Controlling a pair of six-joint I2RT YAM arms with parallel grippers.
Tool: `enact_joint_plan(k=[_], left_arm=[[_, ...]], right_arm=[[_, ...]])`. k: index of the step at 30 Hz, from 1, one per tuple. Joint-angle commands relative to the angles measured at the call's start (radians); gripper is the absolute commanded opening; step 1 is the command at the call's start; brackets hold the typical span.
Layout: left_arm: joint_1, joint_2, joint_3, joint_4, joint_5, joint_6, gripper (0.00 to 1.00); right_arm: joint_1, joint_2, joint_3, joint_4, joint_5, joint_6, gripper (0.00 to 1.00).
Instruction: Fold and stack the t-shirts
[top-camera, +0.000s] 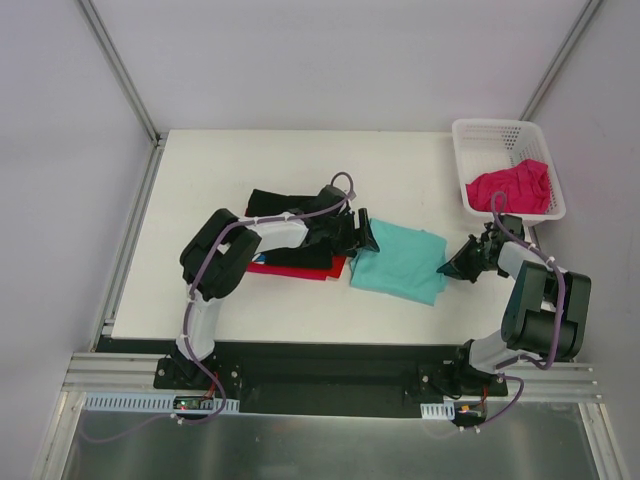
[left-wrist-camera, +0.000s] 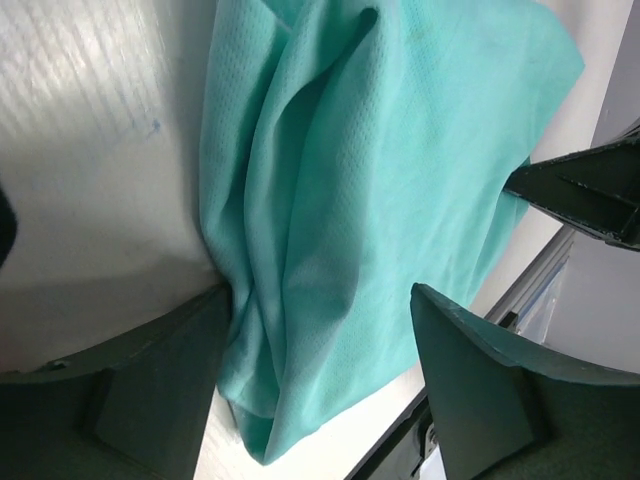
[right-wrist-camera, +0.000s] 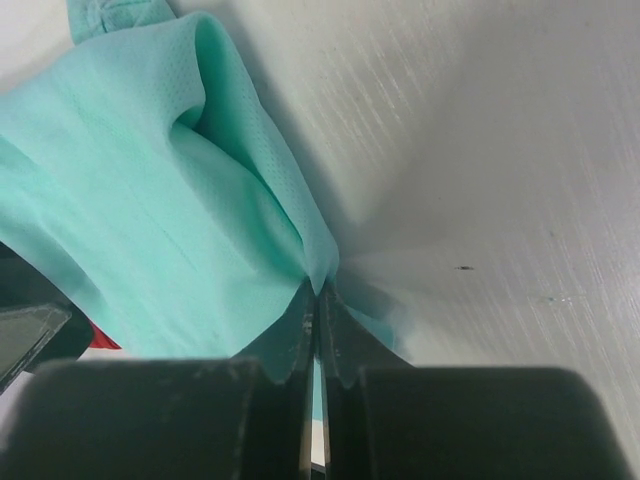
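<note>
basket (top-camera: 488, 124): magenta shirt (top-camera: 512, 187) inside | left claw (left-wrist-camera: 320, 320): spread wide | right claw (right-wrist-camera: 318, 295): pinching teal shirt (right-wrist-camera: 150, 200)

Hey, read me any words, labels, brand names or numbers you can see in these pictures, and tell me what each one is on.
None can be read.
The teal t-shirt, pink t-shirt and red t-shirt show no print in these views; the black t-shirt shows a bit of blue-and-white print.
The white basket shows no label.
A faint blue mark on the table is a smudge, not lettering.

White table (top-camera: 300, 160) w/ teal tee (top-camera: 400, 262), red tee (top-camera: 290, 271) & basket (top-camera: 497, 135).
</note>
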Motion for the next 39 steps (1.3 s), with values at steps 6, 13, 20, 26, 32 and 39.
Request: enact_joint_plan(k=[6,13,20,26,32,39], left_arm=[[-0.01,0.106,0.006,0.012,-0.004,-0.045,0.61],[-0.015,0.106,-0.008,0.02,-0.004,-0.042,0.28],[-0.015,0.103,-0.024,0.02,-0.007,-0.042,0.17],[-0.014,0.092,-0.03,0.02,-0.01,-0.038,0.19],[-0.012,0.086,-0.033,0.02,-0.011,-0.036,0.19],[-0.011,0.08,-0.042,0.02,-0.015,-0.033,0.19]], right_arm=[[0.011,0.029,0.03,0.001,-0.027,-0.006,0.01],[0.012,0.038,0.039,-0.003,-0.022,-0.007,0.02],[0.012,0.05,0.037,-0.005,-0.008,-0.004,0.27],[0.012,0.032,0.047,-0.033,0.03,-0.012,0.47],[0.012,0.027,0.045,-0.052,0.048,-0.024,0.48],[0.011,-0.069,0.031,-0.118,0.108,-0.036,0.47]])
